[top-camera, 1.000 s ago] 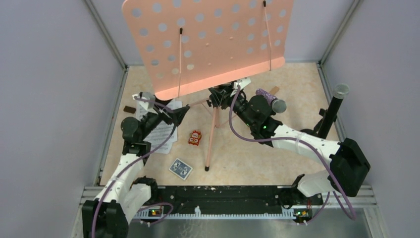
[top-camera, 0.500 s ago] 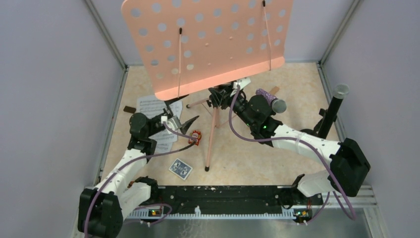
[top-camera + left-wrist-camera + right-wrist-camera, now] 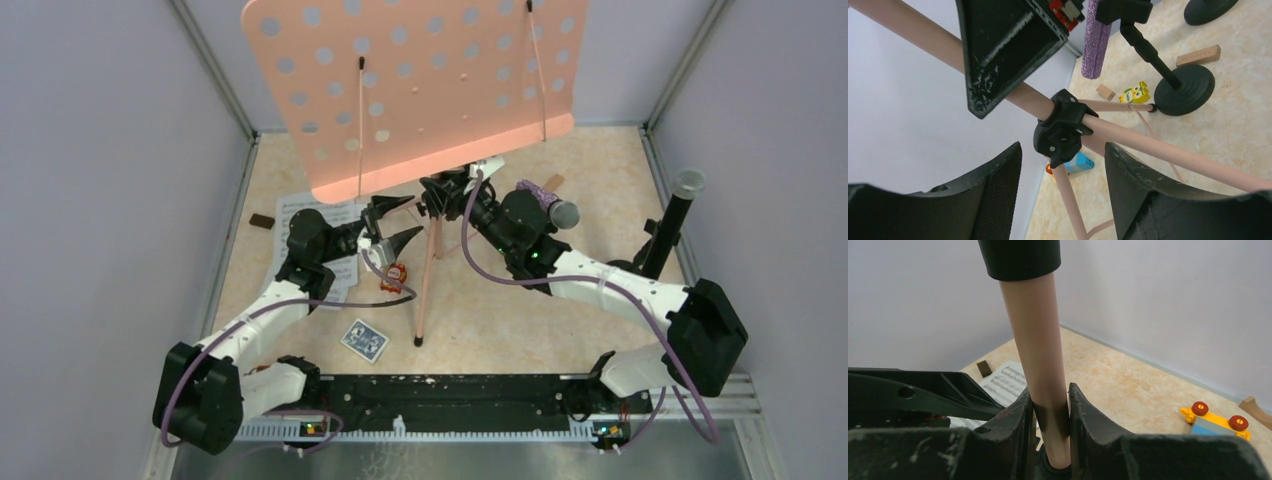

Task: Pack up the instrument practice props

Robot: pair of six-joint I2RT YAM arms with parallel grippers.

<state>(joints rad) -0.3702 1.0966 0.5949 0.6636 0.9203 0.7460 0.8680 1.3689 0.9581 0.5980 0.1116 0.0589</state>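
Right tool clamps the pole of the salmon-pink perforated music rack; left tool gapes wide facing its black hub.

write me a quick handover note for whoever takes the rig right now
Left gripper: open, fingers straddling the tripod hub, not gripping.
Right gripper: shut on the rack pole.
Music rack upright, legs spread; sheet music flat on the table, left side; purple mic in its holder; black mic upright at the right.
Done: nothing packed. Left: all of it.
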